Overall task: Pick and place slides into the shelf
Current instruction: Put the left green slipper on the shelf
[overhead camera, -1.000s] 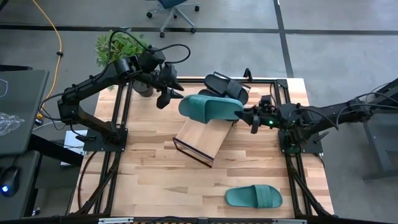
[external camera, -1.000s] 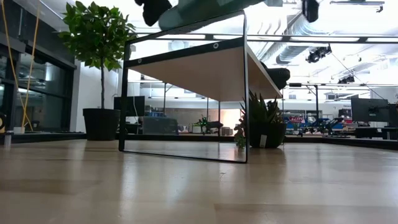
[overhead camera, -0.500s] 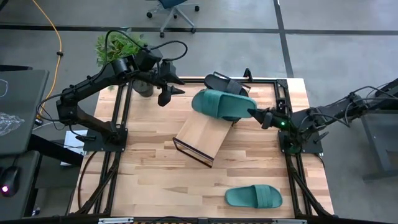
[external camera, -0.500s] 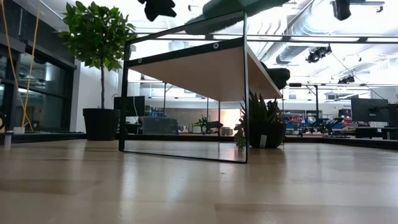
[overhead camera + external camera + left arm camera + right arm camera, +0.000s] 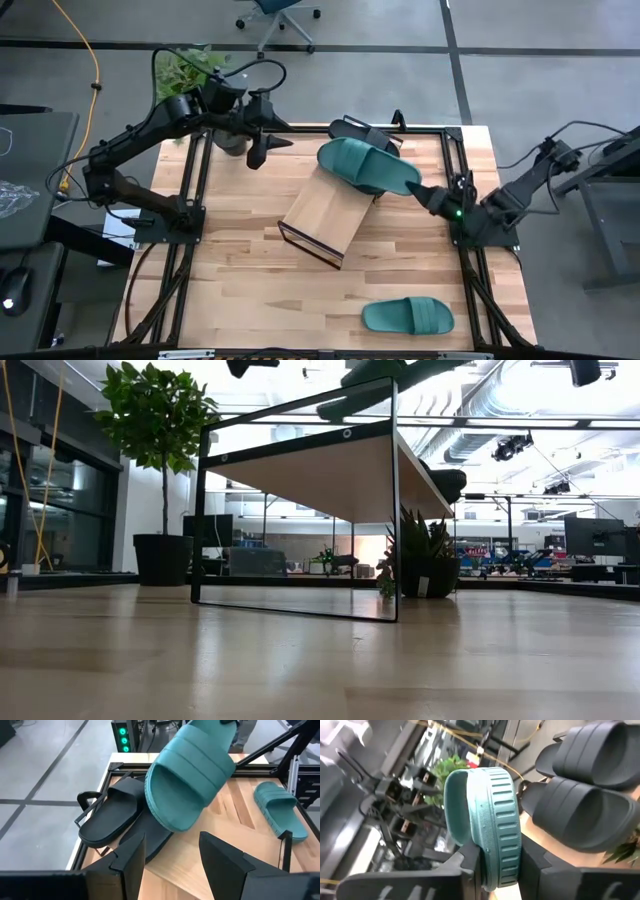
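Observation:
My right gripper [image 5: 424, 194] is shut on a teal slide [image 5: 365, 165], holding it above the far end of the level wooden shelf [image 5: 325, 215]. Two black slides [image 5: 365, 135] lie on that end. A second teal slide [image 5: 408, 316] lies flat on the table near the front right. My left gripper [image 5: 262, 150] stands open and empty off the far left of the shelf, pointing at the held slide [image 5: 190, 775]. My right gripper pinches the teal slide's heel end [image 5: 495, 862], the end away from the strap. One finger [image 5: 470, 857] is on the footbed side and the other [image 5: 535, 862] on the ribbed underside. It comes about level from the table's right. The slide is lifted clear and rolled partly onto its edge.
Dark metal frame rails [image 5: 195, 180] run along the table's left and right sides. A potted plant [image 5: 190, 70] stands behind the left arm. Bare wood [image 5: 250, 290] lies in front of the shelf.
My right gripper has drawn toward the table's right edge and rolled its wrist. The teal slide has swung with it from pointing straight across above the shelf to slanting, its strap end now farther right. My left gripper has risen.

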You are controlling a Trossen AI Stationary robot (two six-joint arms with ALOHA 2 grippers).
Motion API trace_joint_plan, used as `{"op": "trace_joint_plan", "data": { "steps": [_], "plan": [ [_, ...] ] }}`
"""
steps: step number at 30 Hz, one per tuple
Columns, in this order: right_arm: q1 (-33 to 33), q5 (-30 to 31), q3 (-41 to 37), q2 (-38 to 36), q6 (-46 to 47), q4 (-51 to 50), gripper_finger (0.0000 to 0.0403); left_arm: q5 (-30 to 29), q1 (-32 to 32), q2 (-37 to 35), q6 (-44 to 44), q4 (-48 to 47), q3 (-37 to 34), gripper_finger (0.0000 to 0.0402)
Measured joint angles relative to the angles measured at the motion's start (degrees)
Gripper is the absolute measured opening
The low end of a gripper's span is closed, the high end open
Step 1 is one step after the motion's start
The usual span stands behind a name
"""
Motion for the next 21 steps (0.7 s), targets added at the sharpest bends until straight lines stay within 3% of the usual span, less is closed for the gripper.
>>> {"op": "trace_joint_plan", "data": {
  "steps": [6, 11, 21],
  "plan": [
    [4.5, 9.1, 0.0, 6.8, 13.0, 0.1, 0.0057, 0.0, 0.0, -0.8, 0.0, 0.0, 0.0, 0.0174],
    [5.3, 11.5, 0.0, 14.2, 22.9, 1.9, 0.0057, 0.2, 0.0, -0.8, 0.0, -0.1, 0.0, 0.0174],
    [5.2, 13.9, 0.0, 26.9, 26.3, 17.4, 0.0057, 0.2, 0.0, -0.8, 0.0, -0.2, 0.0, 0.0174]
  ]
}}
